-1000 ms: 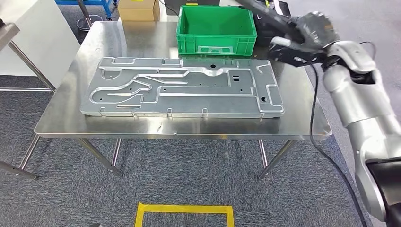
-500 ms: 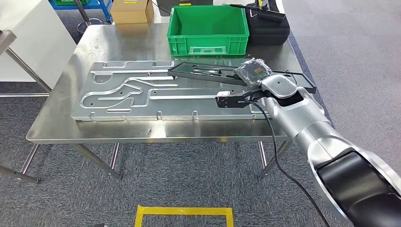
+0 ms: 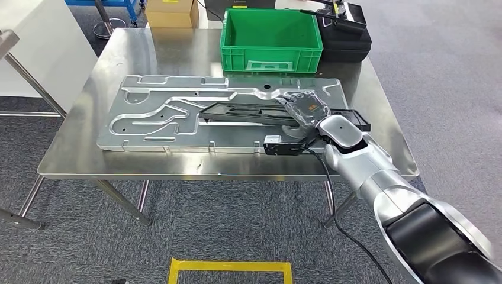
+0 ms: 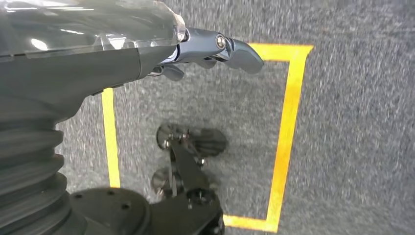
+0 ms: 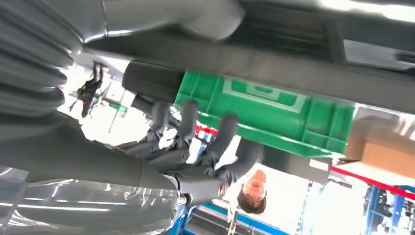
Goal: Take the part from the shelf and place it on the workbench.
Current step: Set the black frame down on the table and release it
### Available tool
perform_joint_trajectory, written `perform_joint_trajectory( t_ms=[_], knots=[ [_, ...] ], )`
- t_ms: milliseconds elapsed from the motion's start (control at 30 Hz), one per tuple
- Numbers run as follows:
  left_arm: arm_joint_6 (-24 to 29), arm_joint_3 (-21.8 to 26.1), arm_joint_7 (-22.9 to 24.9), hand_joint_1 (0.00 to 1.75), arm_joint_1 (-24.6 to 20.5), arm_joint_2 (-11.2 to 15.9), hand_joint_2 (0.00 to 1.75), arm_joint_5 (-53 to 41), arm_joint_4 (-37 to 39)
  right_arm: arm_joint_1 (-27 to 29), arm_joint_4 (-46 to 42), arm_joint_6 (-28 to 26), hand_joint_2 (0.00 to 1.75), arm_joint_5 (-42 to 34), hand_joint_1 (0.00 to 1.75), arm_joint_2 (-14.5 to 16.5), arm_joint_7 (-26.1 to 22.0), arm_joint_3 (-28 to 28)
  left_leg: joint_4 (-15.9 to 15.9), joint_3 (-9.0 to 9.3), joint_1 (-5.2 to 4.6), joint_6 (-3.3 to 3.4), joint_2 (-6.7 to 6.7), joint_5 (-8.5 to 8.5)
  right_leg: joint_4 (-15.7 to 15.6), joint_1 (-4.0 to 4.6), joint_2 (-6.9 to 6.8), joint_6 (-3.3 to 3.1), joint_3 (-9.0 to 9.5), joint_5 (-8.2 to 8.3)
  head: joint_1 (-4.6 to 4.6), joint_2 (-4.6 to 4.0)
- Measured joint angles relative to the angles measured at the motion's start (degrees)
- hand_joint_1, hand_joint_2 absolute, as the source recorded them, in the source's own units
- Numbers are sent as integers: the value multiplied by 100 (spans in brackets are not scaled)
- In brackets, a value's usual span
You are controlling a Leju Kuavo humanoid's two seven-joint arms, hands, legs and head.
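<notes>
A long black frame-like part [image 3: 248, 111] is held tilted over the right half of the big grey metal plate [image 3: 154, 118] on the steel workbench [image 3: 77, 160]. My right hand [image 3: 305, 109] grips it near its right end, fingers extended. I cannot tell whether the part touches the plate. In the right wrist view the dark fingers [image 5: 195, 142] stand nearly straight. My left hand [image 4: 215, 49] hangs over the carpet, holding nothing, its fingers loosely extended.
A green bin [image 3: 270, 35] stands at the back of the workbench, with a black case [image 3: 346, 35] to its right. A cardboard box [image 3: 171, 12] sits behind the table. Yellow floor tape [image 3: 231, 263] marks the carpet in front. A person [image 5: 252, 196] stands beyond the bin.
My right arm has come down from high at the far right, bringing the black part low over the plate. The head view has shifted a little meanwhile.
</notes>
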Motion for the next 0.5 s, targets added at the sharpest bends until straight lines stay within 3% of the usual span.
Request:
perform_joint_trajectory(
  t_ms=[33,67,100,167,233,300,400,433,500],
  knots=[
    [21,-1,8,0,-2,3,175,-25,0,55,12,-46,0,-38,0,-12,-43,-14,4,2,-8,11,-3,-4,335,1,-1,4,-170,-109,0,0],
    [39,-3,15,0,-3,5,175,-46,0,116,24,-86,0,-75,0,-28,-88,-35,10,5,-16,19,-8,-9,503,2,-1,0,-265,-115,0,0],
    [58,-5,24,0,-3,6,175,-66,0,171,34,-128,0,-114,0,-45,-133,-63,18,10,-25,24,-14,-17,442,5,-1,-15,-253,-7,1,0],
    [74,-11,37,0,-9,3,175,-102,0,233,47,-202,0,-193,0,-69,-218,-135,34,22,-42,23,-22,-34,-249,27,-2,-82,56,403,1,0],
    [75,-17,43,0,-26,-10,87,-119,0,256,49,-273,0,-266,0,-82,-281,-226,49,20,-71,-1,-19,-52,-916,66,-11,-144,367,651,-3,0],
    [75,-19,48,0,-43,-20,0,-126,0,310,50,-349,0,-331,0,-94,-339,-317,50,18,-78,-47,-14,-58,-1096,100,-16,-163,448,670,-7,0],
    [75,-19,52,0,-46,-15,0,-150,0,412,47,-473,0,-476,0,-121,-467,-467,116,9,-78,-139,-7,-139,-1185,51,-19,-217,495,718,-9,0],
    [72,-19,52,0,-45,-15,0,-161,0,430,39,-519,0,-571,0,-125,-550,-527,289,-60,-72,-171,-6,-259,-1216,25,-22,-239,511,735,-17,0],
    [68,-19,53,0,-46,-20,0,-175,0,476,0,-597,0,-841,0,-127,-789,-668,938,-342,-31,-231,-2,-609,-1229,17,-25,-259,520,742,-30,0]
  ],
)
